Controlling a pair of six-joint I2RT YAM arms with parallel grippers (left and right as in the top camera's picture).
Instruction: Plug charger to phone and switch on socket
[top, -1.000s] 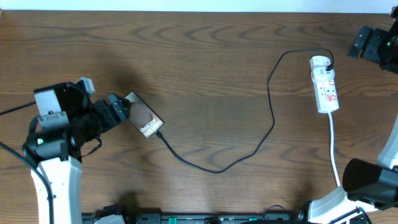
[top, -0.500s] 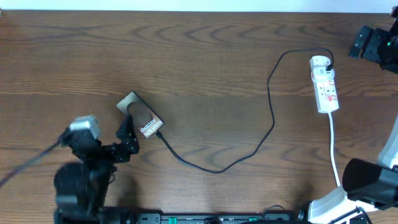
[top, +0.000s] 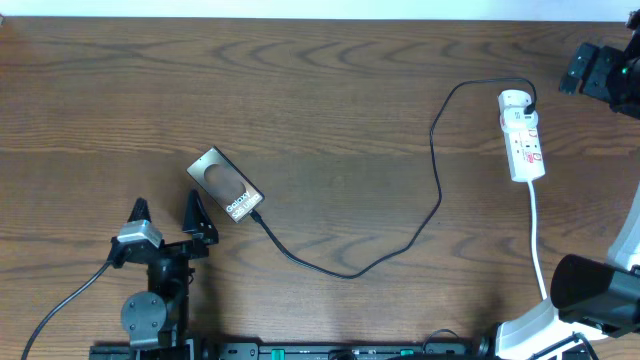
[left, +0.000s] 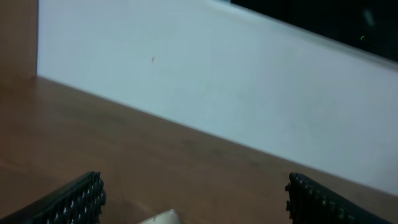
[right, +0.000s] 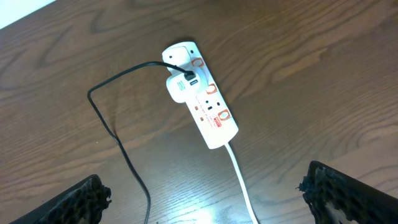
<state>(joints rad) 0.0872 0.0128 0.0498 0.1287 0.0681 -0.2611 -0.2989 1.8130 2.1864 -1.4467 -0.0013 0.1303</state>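
Your left gripper is sitting at the near left of the brown wooden counter, its jaws spread wide and holding nothing. It is standing just clear of the flat silver-grey rectangular phone. That is likely because the connector tip of the long thin black charger cable is already lying against the phone's near-right end and looks plugged in. Your right gripper is hovering wide open and empty over the narrow white socket strip with red switch marks at the far right, probably lining up for the switch. A second ago the left gripper was high above the phone's left end. It has since been pulling back toward the near edge, while the phone, cable and right gripper are staying put.
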